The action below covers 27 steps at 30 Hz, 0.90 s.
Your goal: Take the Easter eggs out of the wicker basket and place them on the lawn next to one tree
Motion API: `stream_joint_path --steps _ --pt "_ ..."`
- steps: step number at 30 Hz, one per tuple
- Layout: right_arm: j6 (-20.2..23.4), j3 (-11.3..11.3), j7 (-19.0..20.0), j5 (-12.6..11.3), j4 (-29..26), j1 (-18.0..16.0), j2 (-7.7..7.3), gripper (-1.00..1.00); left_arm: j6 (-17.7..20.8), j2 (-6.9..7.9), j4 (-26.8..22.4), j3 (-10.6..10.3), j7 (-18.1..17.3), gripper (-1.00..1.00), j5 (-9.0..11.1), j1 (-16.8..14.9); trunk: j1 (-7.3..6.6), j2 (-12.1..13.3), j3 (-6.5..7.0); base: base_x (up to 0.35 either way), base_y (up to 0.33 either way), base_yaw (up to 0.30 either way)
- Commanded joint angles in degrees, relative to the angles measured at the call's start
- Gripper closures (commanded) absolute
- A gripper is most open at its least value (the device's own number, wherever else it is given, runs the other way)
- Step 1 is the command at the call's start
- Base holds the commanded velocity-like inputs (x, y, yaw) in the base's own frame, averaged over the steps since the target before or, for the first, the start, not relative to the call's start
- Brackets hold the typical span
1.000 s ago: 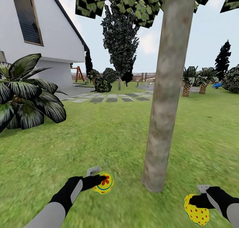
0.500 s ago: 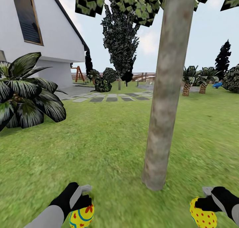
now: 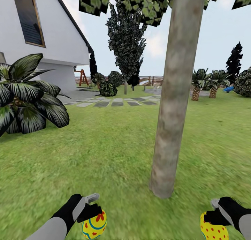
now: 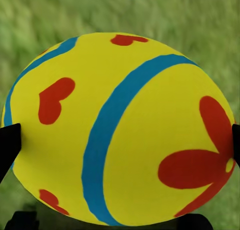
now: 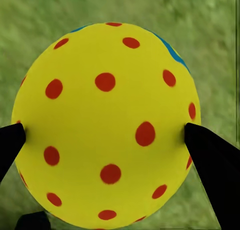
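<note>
Each of my grippers holds a yellow Easter egg above the lawn (image 3: 104,156). My left gripper (image 3: 91,216) is shut on an egg (image 3: 94,224) with blue stripes and red marks, at the bottom left of the head view; close up, that egg (image 4: 120,130) sits between the black fingers (image 4: 9,145). My right gripper (image 3: 212,222) is shut on a red-dotted egg (image 3: 213,231) at the bottom right, and this egg (image 5: 107,125) is pinched between black fingers (image 5: 212,160). The tree (image 3: 174,93) stands between both hands, its grey-brown trunk meeting the grass just ahead. The wicker basket and the third egg are out of view.
A broad-leafed palm shrub (image 3: 28,97) stands at the left beside the white house (image 3: 38,37). Stepping stones (image 3: 111,103) cross the grass farther back, with a dark cypress (image 3: 126,48), short palms (image 3: 204,84) and a fence behind them.
My left gripper swung down and back toward me with its egg, then edged slightly right. My right gripper sank a little lower with its egg. The view itself has barely shifted.
</note>
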Motion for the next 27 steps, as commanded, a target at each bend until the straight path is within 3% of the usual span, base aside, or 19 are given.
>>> stream_joint_path --steps 1,2,4,6,8,11,13,14,16,18,19,21,22,24,27 --pt "0.2 0.4 -4.1 -0.7 0.7 0.0 1.27 1.00 0.3 -0.09 -0.1 0.3 0.3 1.00 0.3 0.0 0.22 -0.4 -0.29 0.000 0.000 0.000" --pt "0.0 0.3 -9.9 -0.9 1.2 0.0 3.54 1.00 0.3 -0.10 -0.1 0.3 0.3 1.00 0.3 0.0 0.44 -0.8 -0.52 0.000 0.000 0.000" --pt "0.2 0.3 -15.4 -0.9 1.5 0.0 8.11 1.00 0.3 -0.11 -0.1 0.4 0.3 1.00 0.3 0.0 0.88 -1.7 -0.99 0.000 0.000 0.000" --pt "0.4 0.5 -12.6 -0.8 1.6 0.0 11.08 1.00 0.3 -0.11 -0.1 0.3 0.2 1.00 0.3 0.0 1.32 -2.5 -1.44 0.000 0.000 0.000" --pt "0.4 0.2 -6.7 -0.8 1.6 0.0 11.65 1.00 0.3 -0.15 -0.1 0.3 0.2 1.00 0.3 0.0 1.76 -3.3 -1.85 0.000 0.000 0.000" --pt "0.6 0.1 -4.0 -0.7 1.3 0.0 11.41 1.00 0.1 -0.41 0.0 0.2 0.3 1.00 0.3 0.0 2.42 -4.5 -2.42 0.000 0.000 0.000" --pt "2.1 0.0 -4.6 -0.5 -4.5 0.0 11.36 1.00 0.1 -0.45 -0.1 0.2 0.2 1.00 0.2 0.0 2.86 -5.3 -2.78 0.000 0.000 0.000" --pt "6.4 0.1 -5.0 -0.5 -10.9 0.0 11.44 1.00 0.1 -0.44 -0.1 0.2 0.3 1.00 0.2 0.0 3.08 -5.7 -2.96 0.000 0.000 0.000" --pt "12.3 0.2 -5.6 -0.6 -17.1 0.0 11.55 1.00 0.1 -0.38 -0.1 0.1 0.1 1.00 0.2 0.0 3.51 -6.5 -3.32 0.000 0.000 0.000" --pt "10.8 0.1 -5.2 -1.0 -17.0 0.0 11.31 1.00 -0.1 -0.37 0.0 0.2 0.3 1.00 0.3 0.0 3.95 -7.3 -3.68 0.000 0.000 0.000" --pt "10.5 0.1 -5.2 -1.0 -17.4 0.0 12.00 1.00 -0.1 -0.38 0.0 0.2 0.3 1.00 0.3 0.0 4.17 -7.7 -3.86 0.000 0.000 0.000" --pt "10.5 0.0 -7.2 -0.7 -22.8 0.0 16.02 1.00 -0.1 -0.38 0.0 0.2 0.3 1.00 0.3 0.0 4.61 -8.5 -4.22 0.000 0.000 0.000" --pt "10.3 -0.1 -10.9 -0.8 -24.1 0.0 16.94 1.00 -0.1 -0.35 0.0 0.2 0.3 1.00 0.3 0.0 4.83 -8.9 -4.40 0.000 0.000 0.000" --pt "9.4 -0.1 -14.1 -1.0 -24.7 0.0 17.43 1.00 -0.1 -0.22 -0.1 0.2 0.2 1.00 0.3 0.0 5.27 -9.7 -4.76 0.000 0.000 0.000" --pt "7.8 -0.2 -14.8 -1.1 -21.2 0.0 16.79 1.00 -0.2 -0.19 -0.5 0.3 0.3 1.00 0.3 0.0 5.93 -10.9 -5.32 0.000 0.000 0.000"
